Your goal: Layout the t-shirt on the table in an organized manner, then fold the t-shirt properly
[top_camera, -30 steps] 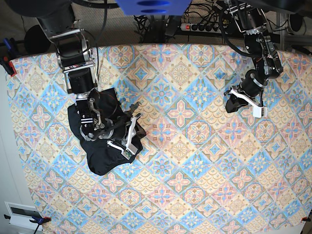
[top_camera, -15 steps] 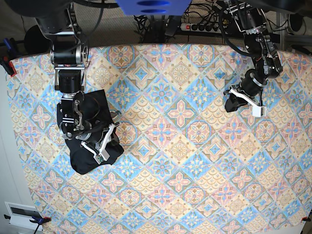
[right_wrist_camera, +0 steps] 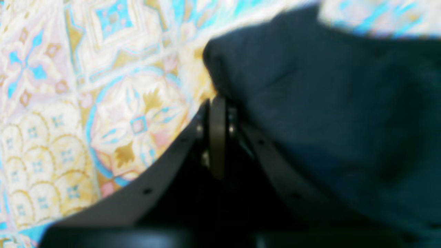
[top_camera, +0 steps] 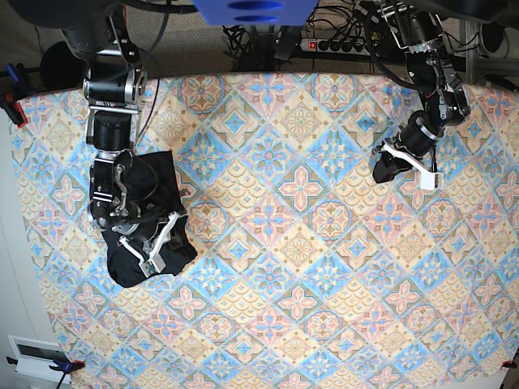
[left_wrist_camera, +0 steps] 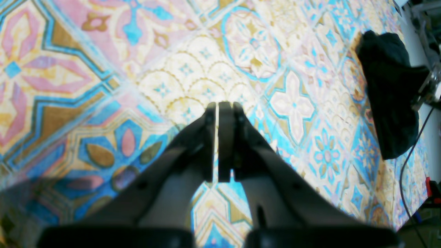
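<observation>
1. T-shirt point(top_camera: 154, 223): plain black, folded into a compact, slightly uneven bundle. It sits near the worktop's point(top_camera: 292, 267) left edge in the base view, lying on the patterned cloth.
2. Right gripper point(top_camera: 154, 247) is on top of the bundle. In the right wrist view its jaws are pressed together, with the black fabric point(right_wrist_camera: 327, 103) right against the tips; can't tell if any cloth is pinched between them, view is blurred.
3. Left gripper point(top_camera: 388, 166) is well apart from the shirt, over the far-right side of the worktop. Jaws pressed together with nothing between them; bare cloth beneath point(left_wrist_camera: 217, 113).
4. From the left wrist view the shirt point(left_wrist_camera: 389, 93) shows as a dark bundle far off.
5. Around: power strip point(top_camera: 332, 44) and cables behind the worktop's back edge, clamps at the left corners point(top_camera: 12, 105). Nothing lies between the shirt and the open middle of the worktop.
</observation>
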`<action>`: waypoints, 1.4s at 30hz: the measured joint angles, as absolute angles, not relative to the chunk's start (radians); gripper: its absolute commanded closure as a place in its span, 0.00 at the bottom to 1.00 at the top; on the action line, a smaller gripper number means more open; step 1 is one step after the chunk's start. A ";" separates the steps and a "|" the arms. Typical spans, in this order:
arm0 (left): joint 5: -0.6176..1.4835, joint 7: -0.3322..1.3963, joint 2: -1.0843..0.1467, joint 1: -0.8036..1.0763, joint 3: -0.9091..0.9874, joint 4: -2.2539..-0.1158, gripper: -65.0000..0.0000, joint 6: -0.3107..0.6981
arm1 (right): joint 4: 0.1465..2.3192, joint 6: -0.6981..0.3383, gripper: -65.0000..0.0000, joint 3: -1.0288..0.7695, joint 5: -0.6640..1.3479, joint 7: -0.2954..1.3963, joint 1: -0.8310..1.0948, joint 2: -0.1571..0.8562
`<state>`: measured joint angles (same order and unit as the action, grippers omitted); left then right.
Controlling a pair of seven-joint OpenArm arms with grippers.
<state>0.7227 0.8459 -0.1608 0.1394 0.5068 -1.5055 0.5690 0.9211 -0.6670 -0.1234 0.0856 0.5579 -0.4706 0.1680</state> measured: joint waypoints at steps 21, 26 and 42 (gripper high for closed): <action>0.713 0.852 -0.157 0.392 0.641 -1.800 0.98 0.568 | 1.835 -0.677 1.00 -0.318 0.396 0.856 0.138 0.137; 0.732 0.844 -0.157 0.486 0.683 -1.902 0.98 0.569 | 1.966 -0.670 1.00 -0.458 0.542 0.822 0.328 0.137; 0.722 0.846 -0.086 0.883 0.858 -1.978 0.98 0.572 | 1.966 -0.670 1.00 -0.721 0.752 0.822 0.878 0.138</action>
<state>0.7223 0.8455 -0.0856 0.8829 0.8581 -1.9778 0.5720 1.9663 -0.6704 -0.7212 0.7517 0.8223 0.8780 0.1383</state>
